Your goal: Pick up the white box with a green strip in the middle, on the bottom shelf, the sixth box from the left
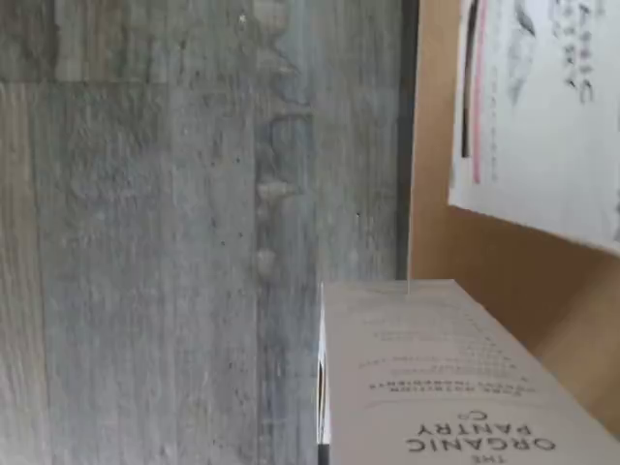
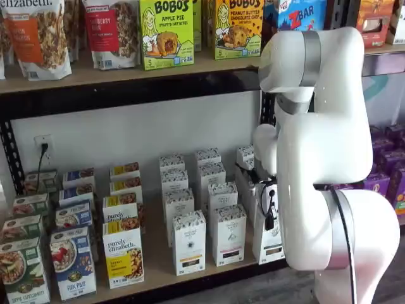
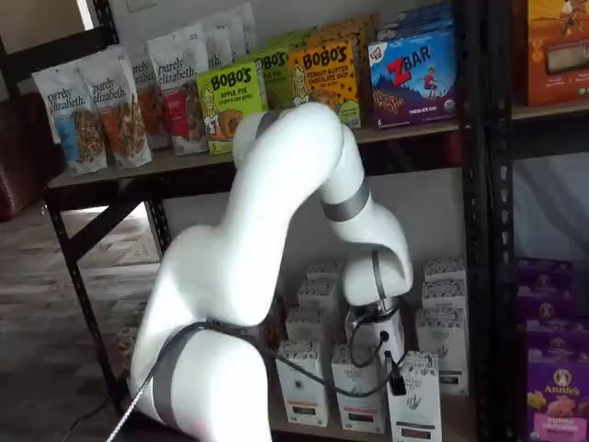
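The gripper (image 3: 394, 354) is clenched on the white box (image 3: 414, 398) (its fingers barely show behind the arm), holding it at the front of the bottom shelf (image 2: 158, 266), seemingly drawn clear of its row. The box stands upright, long axis vertical, front facing outward.

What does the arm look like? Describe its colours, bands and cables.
The arm is glossy white, with thick rounded links. Grey bands ring its joints. A thin black cable runs along one link, and in a shelf view black cable loops hang by the white end effector, which has black parts.
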`<action>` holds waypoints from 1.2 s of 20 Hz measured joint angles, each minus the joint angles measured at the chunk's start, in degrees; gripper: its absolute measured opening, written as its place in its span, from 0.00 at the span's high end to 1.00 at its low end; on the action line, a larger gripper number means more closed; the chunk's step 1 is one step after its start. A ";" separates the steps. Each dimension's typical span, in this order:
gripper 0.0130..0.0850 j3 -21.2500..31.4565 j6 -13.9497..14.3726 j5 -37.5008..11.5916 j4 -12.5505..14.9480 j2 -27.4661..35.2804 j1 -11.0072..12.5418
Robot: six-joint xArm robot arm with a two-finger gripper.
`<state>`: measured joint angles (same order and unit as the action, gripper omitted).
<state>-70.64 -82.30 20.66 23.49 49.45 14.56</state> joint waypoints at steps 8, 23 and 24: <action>0.56 12.16 4.78 -1.51 2.93 -9.70 -1.71; 0.56 34.78 5.27 -1.63 -1.06 -34.16 -6.28; 0.56 35.99 4.80 -1.07 -2.05 -36.11 -6.84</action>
<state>-34.65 -77.50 19.58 21.43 13.34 7.72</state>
